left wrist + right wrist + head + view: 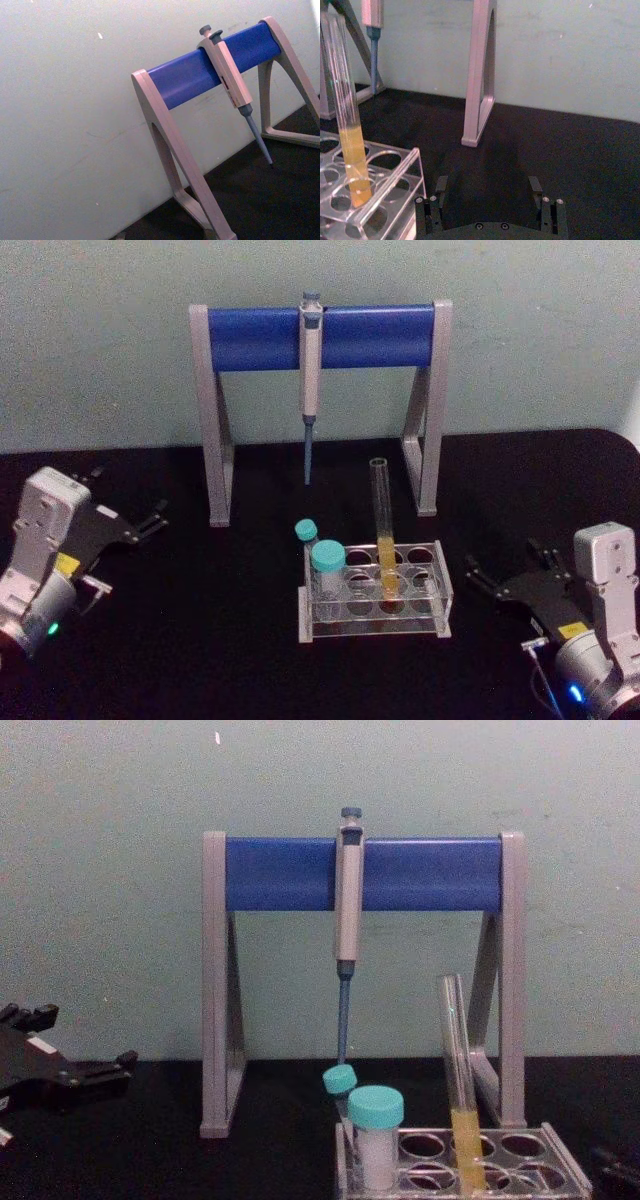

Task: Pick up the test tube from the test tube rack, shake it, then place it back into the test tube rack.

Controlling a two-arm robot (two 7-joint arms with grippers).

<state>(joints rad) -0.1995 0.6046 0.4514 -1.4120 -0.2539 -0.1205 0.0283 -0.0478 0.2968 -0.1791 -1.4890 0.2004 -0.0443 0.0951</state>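
The test tube [384, 540] is seated upright in the test tube rack [440, 585] on the black tabletop [200, 640]. The right hand [510, 575] is held spread beside the rack, empty. The left hand [135, 520] is parked spread at the left, well apart.

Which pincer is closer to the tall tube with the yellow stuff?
Right. The right pincer sits open just right of the test tube rack holding the test tube; the left pincer rests open far off to the left.
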